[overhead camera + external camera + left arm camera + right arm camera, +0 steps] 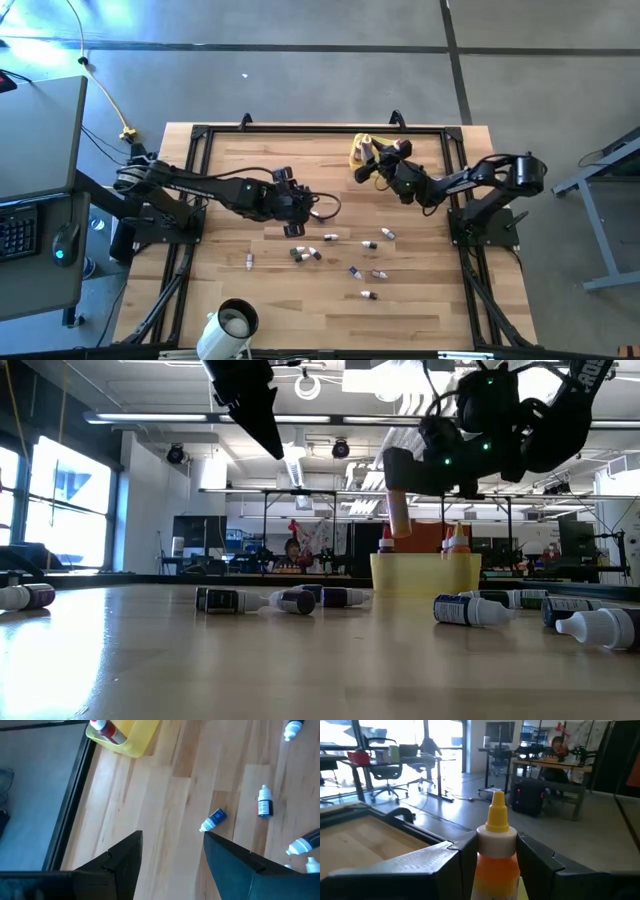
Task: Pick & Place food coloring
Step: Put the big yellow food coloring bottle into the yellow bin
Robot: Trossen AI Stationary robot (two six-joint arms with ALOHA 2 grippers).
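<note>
My right gripper [495, 851] is shut on a small orange food coloring bottle [494, 865] with a yellow cap, held above the translucent yellow tray [425, 573] at the table's far side. Two red-capped bottles [386, 541] stand upright in the tray. Several more tiny bottles [330, 237] lie on their sides on the wooden table, among them a blue one [214, 819]. My left gripper [172, 842] hangs open above the table's middle [298, 218], slanting down, with nothing between its fingers. My right gripper pinches the orange bottle between its two fingers, at the white collar and upper body just under the yellow cap [495, 842]. The fingers [455, 857] reach in level from the table's right side. The bottle stands upright, lifted clear above the tray [400, 515].
A large white mug [235, 322] lies near the table's front edge on the left. A black frame [300, 130] runs around the work area. Bare wood lies between the scattered bottles and the tray.
</note>
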